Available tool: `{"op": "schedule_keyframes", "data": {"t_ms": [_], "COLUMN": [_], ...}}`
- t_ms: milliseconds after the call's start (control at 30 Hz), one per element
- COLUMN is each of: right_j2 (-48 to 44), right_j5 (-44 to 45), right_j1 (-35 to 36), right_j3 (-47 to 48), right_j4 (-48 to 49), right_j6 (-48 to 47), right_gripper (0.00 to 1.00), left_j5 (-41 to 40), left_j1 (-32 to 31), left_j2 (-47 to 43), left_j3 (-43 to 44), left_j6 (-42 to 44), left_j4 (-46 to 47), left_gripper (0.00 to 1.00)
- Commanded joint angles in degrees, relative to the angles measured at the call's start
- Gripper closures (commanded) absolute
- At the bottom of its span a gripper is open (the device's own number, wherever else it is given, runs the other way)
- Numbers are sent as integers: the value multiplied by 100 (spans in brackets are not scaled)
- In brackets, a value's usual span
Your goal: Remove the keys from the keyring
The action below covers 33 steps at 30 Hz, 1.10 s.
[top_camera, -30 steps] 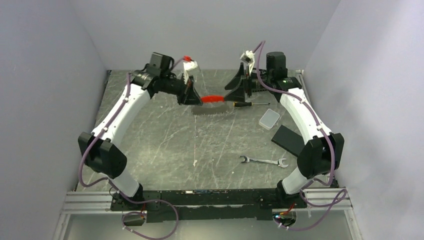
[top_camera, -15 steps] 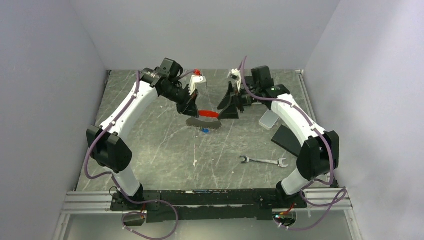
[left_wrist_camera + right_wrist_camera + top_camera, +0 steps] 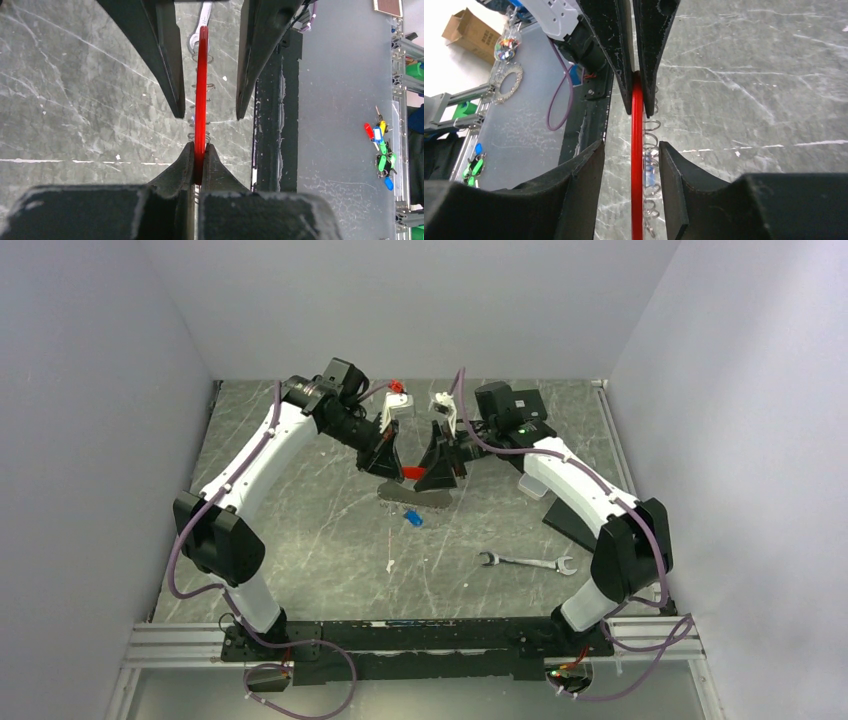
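Red and edge-on in both wrist views, the tag (image 3: pixel 201 90) of the keyring (image 3: pixel 652 125) runs straight between the two pairs of fingers, so neither camera shows its flat face or any print on it. The left gripper (image 3: pixel 199 157) is pinched tight on one end of the tag, its pads pressed against both sides. The right gripper (image 3: pixel 631 147) faces it with its jaws parted. One finger (image 3: pixel 584 190) stands on each side of the tag, with a strip of table showing in each gap, so it has hold of nothing.

Thin silvery wire loops of the keyring hang just beside the tag, below the left fingertips. The wrist views show them; from the top camera they look like a grey band below the tag. That camera too shows the grippers meeting tip to tip above the table (image 3: pixel 300 510). It also shows a blue-headed key (image 3: pixel 412 519) hanging from the keyring just nearer the arm bases than the fingers. A silver wrench (image 3: pixel 526 562) lies nearer still, towards the right arm's base. A flat black plate (image 3: pixel 570 520) is half hidden behind the right arm.
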Motion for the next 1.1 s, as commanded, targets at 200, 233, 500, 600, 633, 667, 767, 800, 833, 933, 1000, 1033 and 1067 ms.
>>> {"op": "schedule_keyframes", "data": {"t_ms": [200,233,500,600,633,667,767,800,833,933,1000,1033,1067], "right_j2": [151,154,-4,-87,-90,-101,-141,-151,-153,-176,-199,-212,-214], "right_j5": [-97,-105,-30,-13,-19,-13,-23,-28,-21,53,82,99,117], "right_j1": [257,257,171,-17,-108,-204,-485,-553,-612,-746,-793,-804,-806], "right_j3": [193,196,53,-3,7,-4,-42,4,72,304,386,406,418], "right_j4": [2,6,858,1568,1820,2141,3173,3393,3502,3493,3569,3628,3696], "right_j6": [-1,20,999,1849,2162,2545,3638,3859,4002,4195,4349,4456,4559], "right_gripper": [74,79,100,100,100,100,100,100,100,100,100,100,100], "left_j5": [479,465,502,824,981,1187,1473,1468,1439,1285,1460,1560,1680], "left_j1": [-45,-38,177,673,897,1117,1674,1802,1891,2012,2020,2020,2020], "left_j2": [-15,-7,-74,-167,-224,-291,-631,-781,-937,-1402,-1485,-1479,-1487], "left_j3": [296,303,321,283,230,146,-303,-509,-716,-1415,-1636,-1694,-1800], "left_j6": [166,166,-216,-712,-955,-1233,-2029,-2314,-2507,-2995,-3039,-3036,-3105], "left_j4": [-112,-108,189,609,841,1127,2165,2560,2915,3947,4189,4228,4391], "left_gripper": [100,100,83,45,31,20,1,1,0,1,1,1,1]}}
